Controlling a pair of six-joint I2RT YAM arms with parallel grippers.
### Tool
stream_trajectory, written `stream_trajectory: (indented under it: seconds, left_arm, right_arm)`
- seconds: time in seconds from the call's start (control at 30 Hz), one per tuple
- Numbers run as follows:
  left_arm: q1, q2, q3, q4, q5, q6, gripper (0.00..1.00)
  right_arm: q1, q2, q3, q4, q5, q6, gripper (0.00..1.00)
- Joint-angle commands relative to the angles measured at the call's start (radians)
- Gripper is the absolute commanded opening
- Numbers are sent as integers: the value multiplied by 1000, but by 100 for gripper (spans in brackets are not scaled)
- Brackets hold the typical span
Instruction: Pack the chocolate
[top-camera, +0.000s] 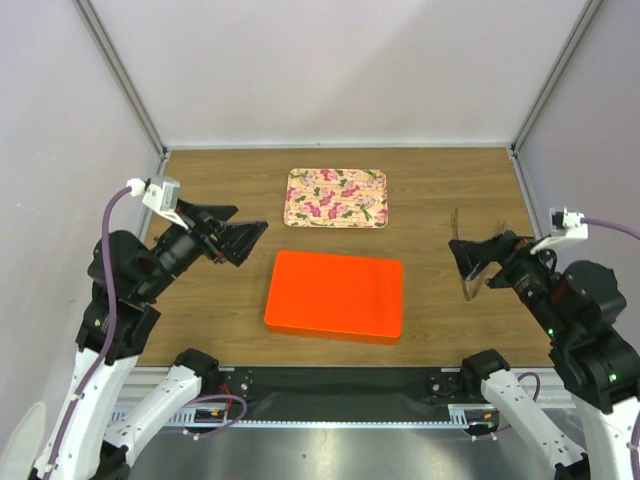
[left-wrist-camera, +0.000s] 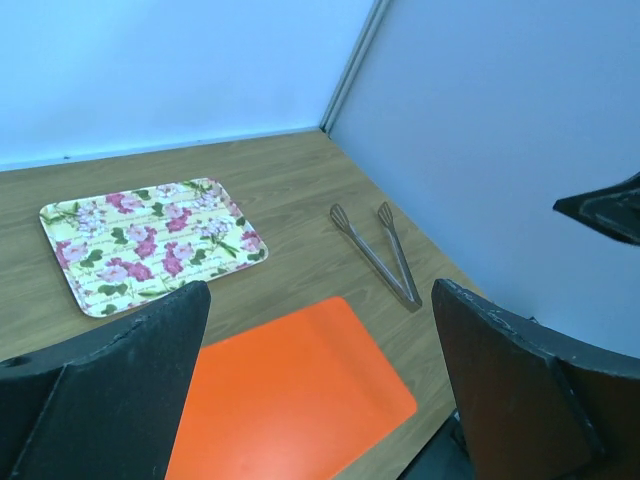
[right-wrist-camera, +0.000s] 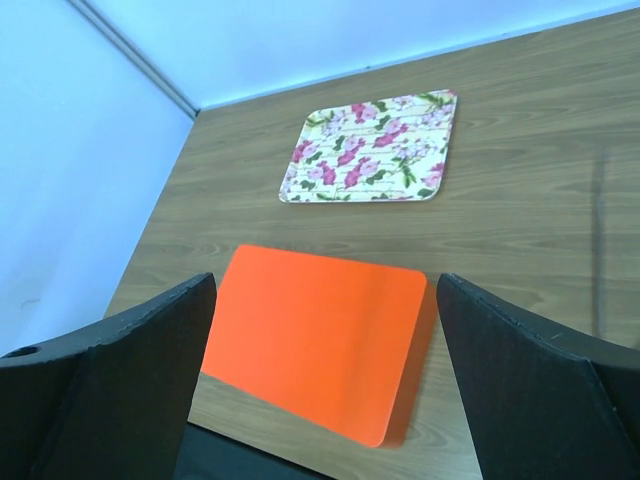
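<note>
No chocolate shows in any view. An orange flat rectangular box (top-camera: 335, 295) lies closed at the middle front of the wooden table; it also shows in the left wrist view (left-wrist-camera: 290, 395) and the right wrist view (right-wrist-camera: 320, 335). My left gripper (top-camera: 240, 240) hovers open and empty left of the box, its jaws wide apart in its own view (left-wrist-camera: 320, 300). My right gripper (top-camera: 462, 258) hovers open and empty right of the box, its jaws wide apart in its own view (right-wrist-camera: 325, 285).
A floral rectangular tray (top-camera: 336, 197) lies empty behind the orange box. Metal tongs (left-wrist-camera: 378, 250) lie on the table at the right, under my right gripper. Grey walls close in the table at left, back and right.
</note>
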Motion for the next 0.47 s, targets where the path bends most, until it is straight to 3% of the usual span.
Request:
stream_trajectory:
  seconds: [0.0, 0.43]
  left_arm:
    - [-3, -26, -34, 10, 62, 34, 100]
    - [-3, -40, -34, -44, 65, 49, 100]
  right_arm:
    - [4, -43, -2, -21, 68, -13, 100]
    - [4, -28, 12, -59, 108, -8, 99]
